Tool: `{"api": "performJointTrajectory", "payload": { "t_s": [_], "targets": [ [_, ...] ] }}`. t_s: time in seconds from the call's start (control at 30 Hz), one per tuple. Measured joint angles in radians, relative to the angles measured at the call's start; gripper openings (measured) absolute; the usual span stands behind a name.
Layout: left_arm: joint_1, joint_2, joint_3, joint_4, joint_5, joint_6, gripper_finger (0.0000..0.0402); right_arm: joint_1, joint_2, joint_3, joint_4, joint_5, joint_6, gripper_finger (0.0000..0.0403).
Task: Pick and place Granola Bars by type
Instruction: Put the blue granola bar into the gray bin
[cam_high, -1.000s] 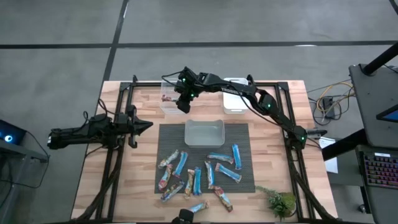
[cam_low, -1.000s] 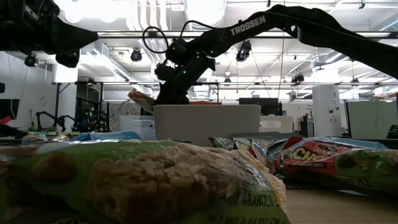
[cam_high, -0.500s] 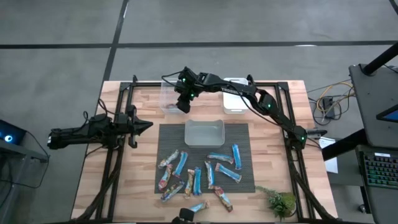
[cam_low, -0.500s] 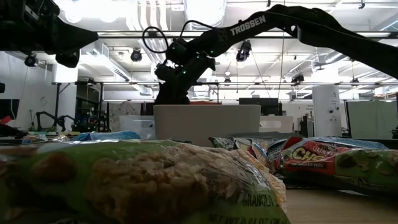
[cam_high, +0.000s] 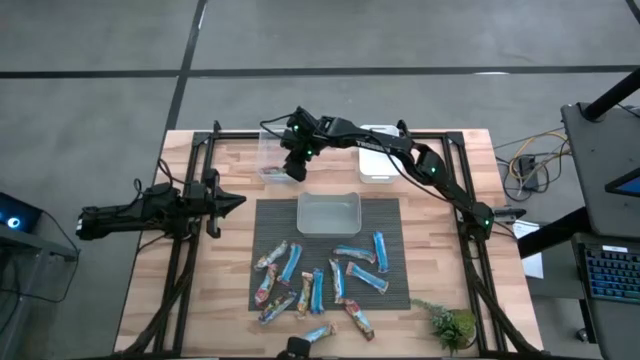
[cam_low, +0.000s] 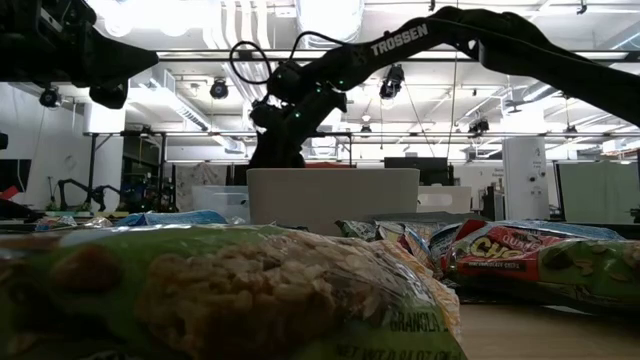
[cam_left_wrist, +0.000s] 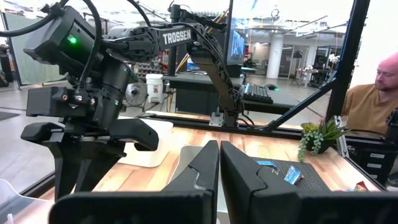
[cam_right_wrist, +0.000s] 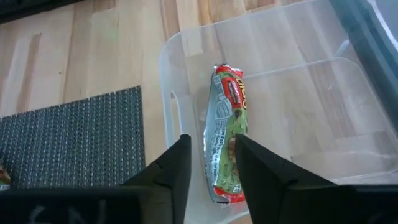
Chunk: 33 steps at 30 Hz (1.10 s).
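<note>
Readable lettering: one brand on the arm, scraps of print on wrappers.
"TROSSEN" in white on the right arm (cam_low: 400, 42), read again on that arm in the left wrist view (cam_left_wrist: 182, 37). "GRANOLA" partly legible along the lower edge of the nearest bar (cam_low: 230, 300) in the low view; "Che…" in yellow on a red wrapper (cam_low: 510, 250) to its right. Red label on the bar in the tub (cam_right_wrist: 225, 134), lettering too small to make out.
</note>
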Motion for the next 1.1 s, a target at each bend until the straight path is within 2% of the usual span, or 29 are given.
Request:
{"api": "performJointTrajectory", "payload": {
  "t_s": [0.3, 0.4, 0.6, 1.1],
  "targets": [
    [0.000, 0.000, -0.069, 0.030, 0.021, -0.075, 0.0000, 0.003, -0.010, 0.000, -0.001, -0.044, -0.017, 0.0015],
    [0.000, 0.000, -0.099, 0.104, 0.065, -0.076, 0.0000, 0.003, -0.025, 0.000, -0.002, -0.047, -0.034, 0.0010],
    [0.000, 0.000, -0.116, 0.114, 0.164, -0.076, 0.0000, 0.003, -0.075, 0.000, -0.001, -0.068, -0.046, 0.0009],
    [0.000, 0.002, -0.132, 0.103, 0.163, -0.082, 0.0000, 0.076, -0.210, 0.000, -0.004, -0.086, -0.079, 0.0009]
  ]
}}
